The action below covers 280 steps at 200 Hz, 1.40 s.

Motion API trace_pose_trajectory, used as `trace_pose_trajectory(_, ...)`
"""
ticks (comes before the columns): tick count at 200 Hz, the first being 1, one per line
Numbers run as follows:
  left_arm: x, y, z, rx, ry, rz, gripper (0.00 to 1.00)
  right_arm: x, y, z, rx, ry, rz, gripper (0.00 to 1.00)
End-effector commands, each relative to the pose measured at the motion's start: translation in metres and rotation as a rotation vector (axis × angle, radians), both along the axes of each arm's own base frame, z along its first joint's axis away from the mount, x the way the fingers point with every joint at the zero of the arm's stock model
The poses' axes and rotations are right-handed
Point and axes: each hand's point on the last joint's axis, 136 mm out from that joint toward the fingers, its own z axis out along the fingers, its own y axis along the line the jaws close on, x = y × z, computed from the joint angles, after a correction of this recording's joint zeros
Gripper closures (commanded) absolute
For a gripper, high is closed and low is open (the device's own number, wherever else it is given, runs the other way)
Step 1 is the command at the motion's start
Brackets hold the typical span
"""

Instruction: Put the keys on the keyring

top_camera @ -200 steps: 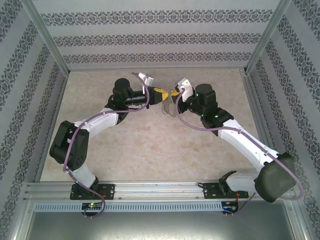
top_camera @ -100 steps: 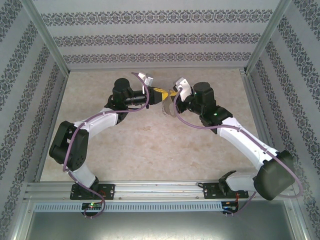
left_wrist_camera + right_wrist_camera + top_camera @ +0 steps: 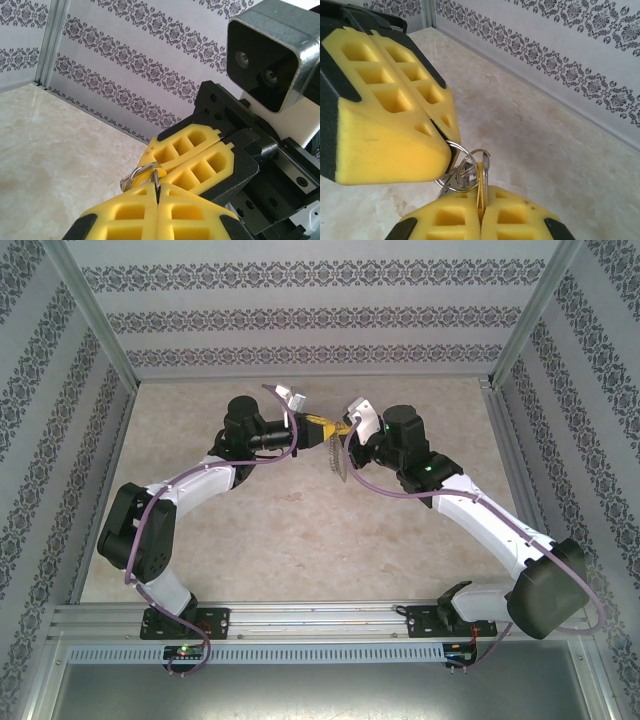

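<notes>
Above the back middle of the table my two yellow-tipped grippers meet tip to tip. The left gripper (image 3: 321,429) (image 3: 157,194) is shut on the edge of the keyring (image 3: 136,174) (image 3: 454,150), a silvery wire loop. My right gripper (image 3: 346,429) (image 3: 481,201) is shut on the key (image 3: 483,175), a thin flat metal piece with a brass-gold strip. A smaller ring on the key overlaps the keyring. The right gripper's fingers (image 3: 197,157) sit just behind the loop in the left wrist view. A grey metal piece (image 3: 337,462) hangs below the tips.
The beige marble-patterned table (image 3: 300,530) lies under both arms. Patterned walls (image 3: 300,320) close in the back and sides. Aluminium posts (image 3: 95,325) stand at the back corners, and a rail (image 3: 320,618) runs along the near edge.
My right arm's wrist has shifted a little to the left, toward the left gripper. The hanging metal piece has swung slightly. The left arm has held still.
</notes>
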Motion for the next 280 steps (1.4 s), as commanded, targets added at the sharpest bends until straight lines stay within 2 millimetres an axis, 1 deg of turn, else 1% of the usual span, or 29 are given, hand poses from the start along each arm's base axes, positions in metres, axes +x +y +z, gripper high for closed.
trace_pose_trajectory(1, -0.010, -0.007, 0.027, -0.025, -0.086, -0.020, 1.00, -0.016, 0.024, 0.021, 0.047, -0.044, 0.125, 1.00)
trace_pose_trajectory(28, -0.010, -0.006, 0.026, -0.023, -0.088, -0.017, 1.00, -0.013, 0.012, 0.028, 0.080, -0.049, 0.101, 1.00)
trace_pose_trajectory(97, -0.010, -0.006, 0.023, -0.019, -0.087, -0.016, 1.00, -0.009, -0.012, 0.033, 0.099, -0.059, 0.041, 1.00)
trace_pose_trajectory(123, -0.011, -0.006, 0.023, -0.019, -0.088, -0.017, 1.00, -0.006, -0.023, 0.038, 0.113, -0.069, 0.012, 1.00)
trace_pose_trajectory(185, -0.010, -0.005, 0.024, -0.024, -0.092, 0.001, 1.00, -0.005, -0.022, 0.040, 0.121, -0.063, 0.012, 1.00)
trace_pose_trajectory(197, -0.009, -0.004, 0.024, -0.024, -0.090, 0.010, 0.93, -0.003, -0.022, 0.041, 0.124, -0.062, 0.007, 1.00)
trace_pose_trajectory(214, -0.007, -0.003, 0.022, -0.022, -0.092, 0.029, 0.76, -0.002, -0.022, 0.041, 0.125, -0.057, 0.003, 1.00)
trace_pose_trajectory(251, -0.006, 0.001, 0.023, -0.019, -0.103, 0.063, 0.60, 0.002, -0.021, 0.039, 0.114, -0.046, -0.010, 1.00)
trace_pose_trajectory(280, -0.001, 0.011, 0.025, -0.026, -0.111, 0.127, 0.48, 0.007, -0.021, 0.035, 0.100, -0.033, -0.021, 1.00)
